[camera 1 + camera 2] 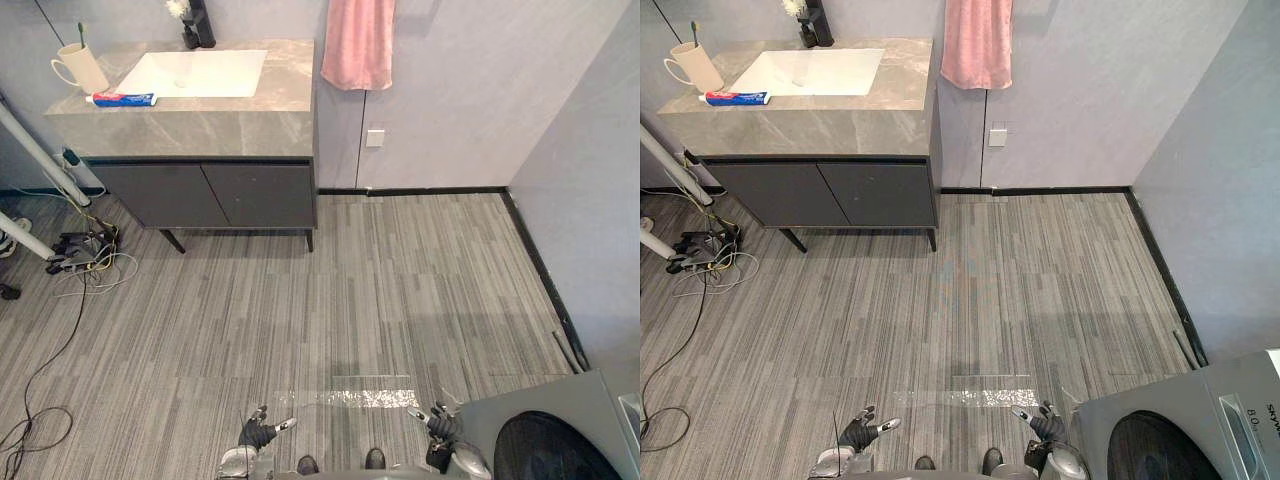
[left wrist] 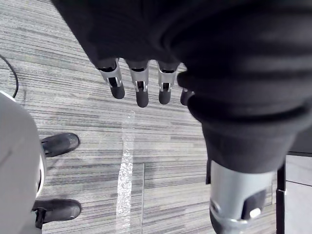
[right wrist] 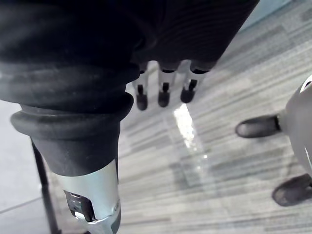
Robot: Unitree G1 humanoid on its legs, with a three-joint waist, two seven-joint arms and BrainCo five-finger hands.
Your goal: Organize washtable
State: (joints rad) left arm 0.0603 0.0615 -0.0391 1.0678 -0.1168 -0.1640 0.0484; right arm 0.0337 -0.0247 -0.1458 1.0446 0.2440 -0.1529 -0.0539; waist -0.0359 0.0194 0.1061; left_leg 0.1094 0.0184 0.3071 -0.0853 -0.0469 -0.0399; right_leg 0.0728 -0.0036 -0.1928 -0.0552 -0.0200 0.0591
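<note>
From my head camera the washtable (image 1: 200,130) sits at about 11 o'clock, well apart from both hands, against the back wall. Its grey stone top carries a white sink (image 1: 195,72) with a black faucet (image 1: 198,25) at the basin's 12 o'clock. A cream cup (image 1: 82,68) stands upright at the basin's 9 o'clock, with a toothbrush (image 1: 81,33) sticking up out of it. A toothpaste tube (image 1: 122,99) lies flat at the basin's 8 o'clock, just beside the cup's base. A pink towel (image 1: 358,42) hangs on the wall at my 12 o'clock, just beside the counter's right end.

My left hand (image 1: 255,432) hangs low at 7 o'clock over the striped floor (image 1: 330,300); its fingers (image 2: 141,85) are straight and relaxed, holding nothing. My right hand (image 1: 438,422) hangs at 5 o'clock, its fingers (image 3: 164,92) likewise loose and empty, just beside a grey washing machine (image 1: 550,430) at 4 o'clock.
</note>
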